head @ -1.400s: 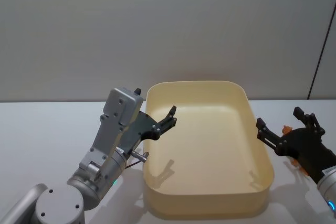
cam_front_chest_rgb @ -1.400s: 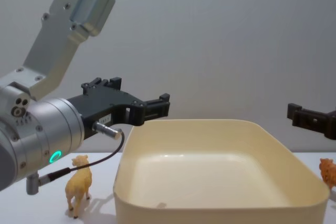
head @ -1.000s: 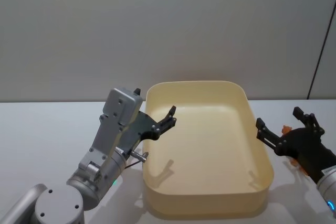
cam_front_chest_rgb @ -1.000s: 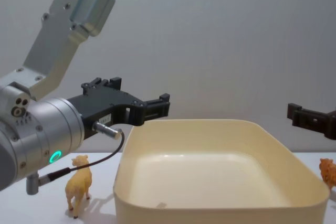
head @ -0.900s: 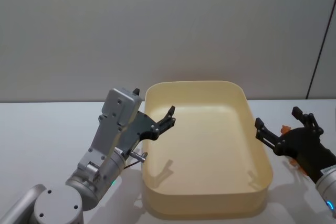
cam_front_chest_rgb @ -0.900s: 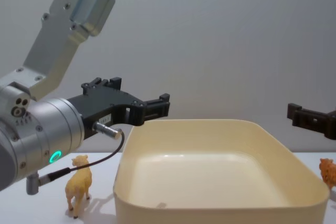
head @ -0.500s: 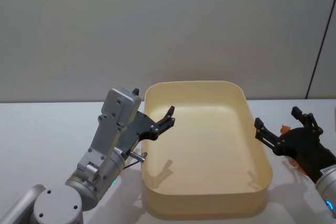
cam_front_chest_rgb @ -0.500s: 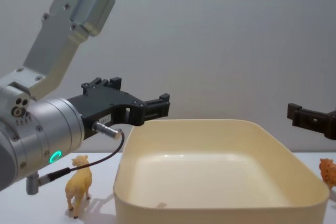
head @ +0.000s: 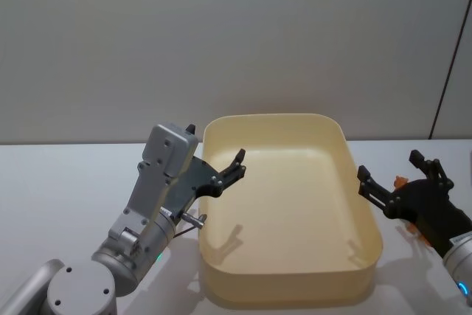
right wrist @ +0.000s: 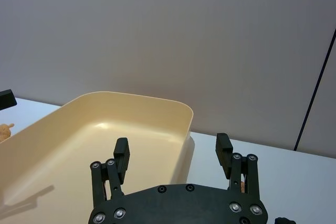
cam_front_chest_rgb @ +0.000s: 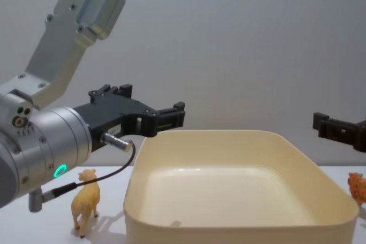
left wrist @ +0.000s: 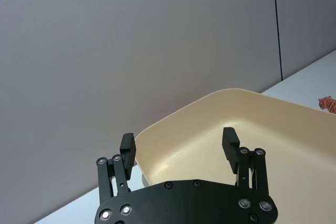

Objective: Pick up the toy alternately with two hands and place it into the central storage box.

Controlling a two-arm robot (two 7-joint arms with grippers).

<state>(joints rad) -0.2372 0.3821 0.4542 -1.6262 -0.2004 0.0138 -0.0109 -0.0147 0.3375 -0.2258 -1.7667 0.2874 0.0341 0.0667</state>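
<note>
The cream-yellow storage box (head: 289, 291) stands in the middle of the white table, nothing lying in it. A tan toy lamb (cam_front_chest_rgb: 86, 200) stands left of the box, below my left arm. An orange striped toy animal (cam_front_chest_rgb: 357, 187) stands right of the box, its orange tip (head: 400, 181) peeking past my right gripper. My left gripper (head: 217, 144) hovers open over the box's left rim, its wide gap plain in the left wrist view (left wrist: 178, 140). The right gripper (head: 389, 166) hangs open beside the box's right wall, holding nothing (right wrist: 172, 146).
The white table (head: 59, 182) has bare room to the left of my left arm. A plain grey wall (head: 221, 35) runs close behind the box, with a dark vertical seam (head: 451, 57) at the right.
</note>
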